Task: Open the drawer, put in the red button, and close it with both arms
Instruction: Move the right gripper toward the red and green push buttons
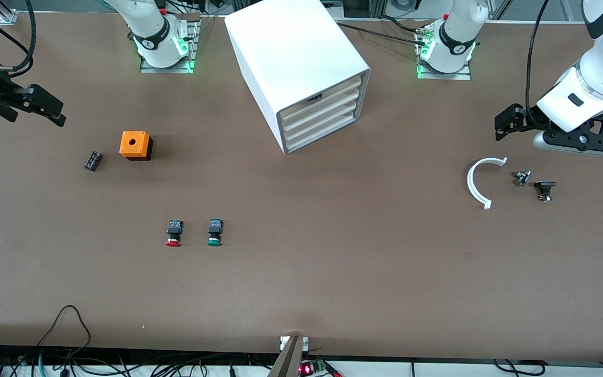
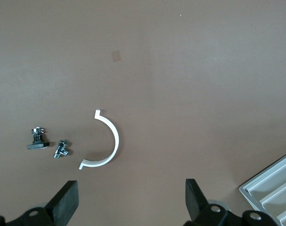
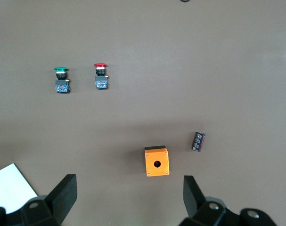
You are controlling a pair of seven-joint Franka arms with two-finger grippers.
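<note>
White cabinet [image 1: 301, 68] in the front view holds four stacked cream drawers, all shut, the drawer [image 1: 321, 103] second from top. One red button [image 1: 174, 233] lies beside one green button [image 1: 214, 233], nearer the camera than an orange box [image 1: 135, 145].

Left wrist view: left gripper [image 2: 131, 197], fingers spread and empty, hangs over a white plastic arc [image 2: 105, 141] and two small metal parts.

Right wrist view: right gripper [image 3: 129, 195], fingers spread and empty, hangs over the orange box.

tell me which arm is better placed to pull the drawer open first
Likely the left. Its open tool hangs at the left arm's end of the table, roughly level with the cabinet's closed drawer fronts, which angle toward that end. The right tool, also open, waits nearer the red button.
</note>
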